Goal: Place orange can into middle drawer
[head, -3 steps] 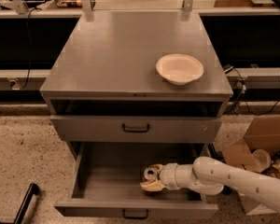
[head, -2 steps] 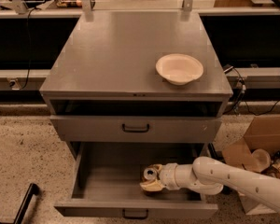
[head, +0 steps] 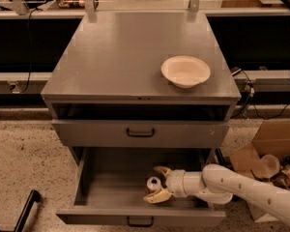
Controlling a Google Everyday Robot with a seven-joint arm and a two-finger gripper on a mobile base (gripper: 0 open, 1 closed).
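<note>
The orange can (head: 152, 182) stands upright on the floor of the pulled-out middle drawer (head: 106, 190), right of its middle, silver top showing. My gripper (head: 159, 182) reaches into the drawer from the right on a white arm. Its two pale fingers are spread, one behind the can and one in front, with gaps to the can. The drawer's small dark handle (head: 139, 221) is at the front edge.
A closed grey drawer front (head: 140, 132) sits above the open one. A white bowl (head: 185, 71) rests on the cabinet top (head: 121, 52) at the right. Cardboard boxes with clutter (head: 268, 151) stand on the floor to the right. A dark bar (head: 26, 209) lies at lower left.
The gripper's fingers have spread apart from the can, which now stands free on the drawer floor. The arm has barely moved.
</note>
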